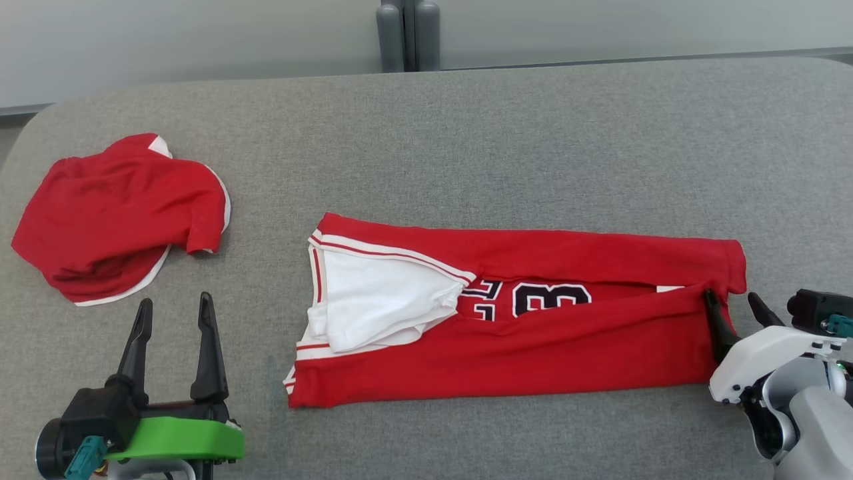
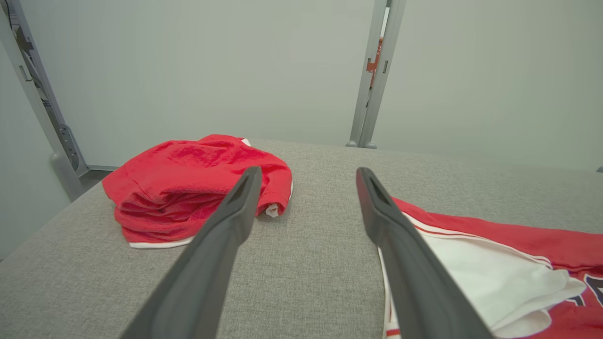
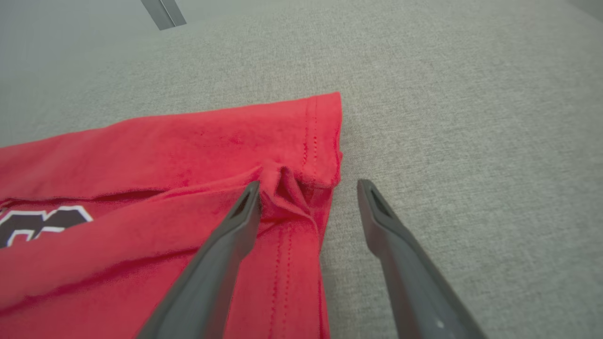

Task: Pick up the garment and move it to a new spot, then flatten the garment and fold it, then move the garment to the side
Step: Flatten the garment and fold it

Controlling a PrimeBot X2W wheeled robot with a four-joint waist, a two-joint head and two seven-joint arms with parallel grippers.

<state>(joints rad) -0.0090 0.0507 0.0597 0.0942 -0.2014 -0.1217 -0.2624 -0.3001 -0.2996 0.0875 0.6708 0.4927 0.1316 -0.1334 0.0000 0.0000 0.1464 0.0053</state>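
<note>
A red jersey with white trim and dark numbers, the garment (image 1: 520,320), lies across the middle of the grey table with its long sides folded inward. In the right wrist view its hemmed right end (image 3: 301,155) bunches into a small pucker. My right gripper (image 1: 733,310) hovers open at that end, one finger over the red cloth and the other over bare table, gripping nothing. The same gripper (image 3: 308,186) straddles the hem edge in its own view. My left gripper (image 1: 174,303) stands open at the lower left, apart from the garment (image 2: 494,268), with bare table between its fingers.
A second red garment (image 1: 120,217) lies crumpled at the table's left, also seen as a heap (image 2: 188,188) in the left wrist view. A grey post (image 1: 408,33) stands behind the table's far edge. Bare grey table (image 1: 533,147) stretches beyond the jersey.
</note>
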